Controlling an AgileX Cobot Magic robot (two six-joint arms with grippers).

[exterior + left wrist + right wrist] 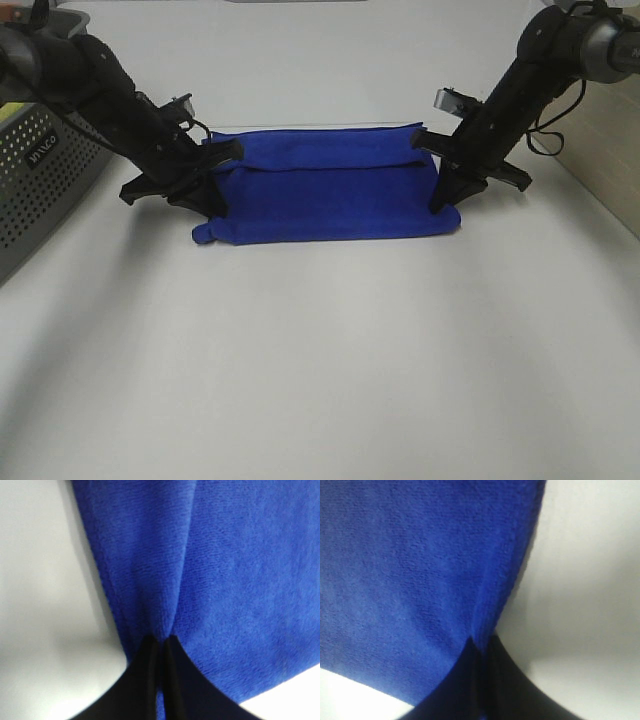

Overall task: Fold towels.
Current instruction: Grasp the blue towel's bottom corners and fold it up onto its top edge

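Note:
A royal-blue towel (325, 190) lies on the white table, folded lengthwise, with its far long edge doubled over toward the near edge. My left gripper (205, 185) is shut on the towel's left end; the left wrist view shows the cloth (200, 570) pinched between the black fingers (145, 670). My right gripper (440, 190) is shut on the towel's right end; the right wrist view shows the cloth (420, 570) pinched between its fingers (470, 675). The white tag is not visible.
A grey perforated basket (40, 180) stands at the left edge of the table. A beige wall or panel (610, 150) with a black cable runs along the right. White table surface (320, 380) lies in front of the towel.

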